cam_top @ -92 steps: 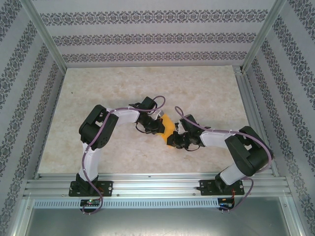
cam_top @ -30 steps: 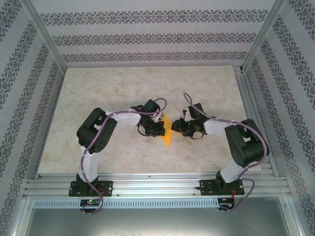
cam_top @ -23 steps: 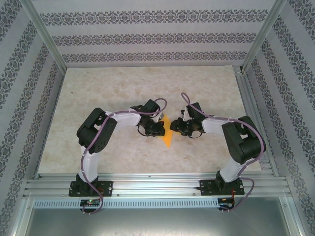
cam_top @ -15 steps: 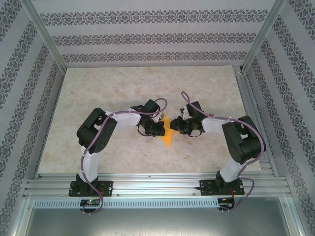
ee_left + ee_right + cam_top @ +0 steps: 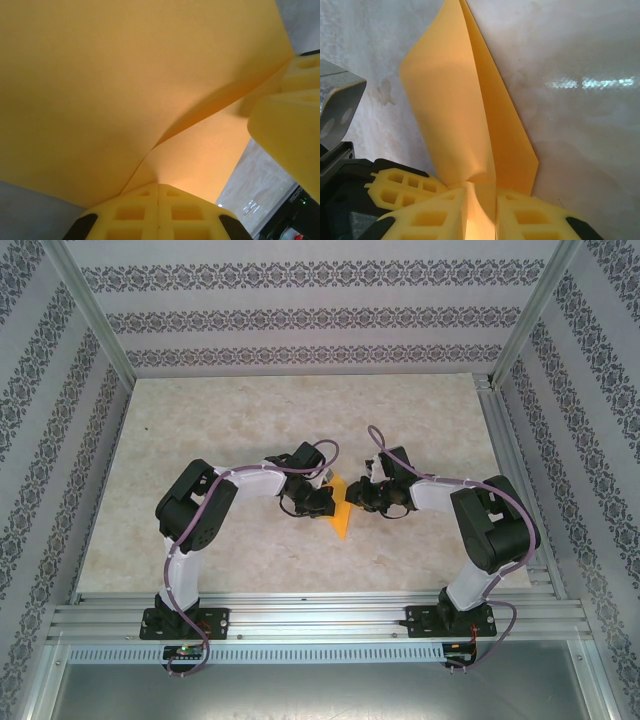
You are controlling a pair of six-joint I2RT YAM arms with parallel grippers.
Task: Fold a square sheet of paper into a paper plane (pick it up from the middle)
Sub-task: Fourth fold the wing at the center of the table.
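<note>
Paper (image 5: 342, 518), orange and creased, one side in clenched left jaws, the other between part-open right jaws.

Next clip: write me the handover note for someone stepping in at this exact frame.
Left gripper: shut on the paper, clamped at a crease.
Right gripper: fingers either side of the paper's folded edge with a narrow gap. A firm pinch is not certain.
Paper: between the two grippers, mid-table.
Done: paper gripped, at least one fold in.
Left: the remaining folds; no finished dart yet.
</note>
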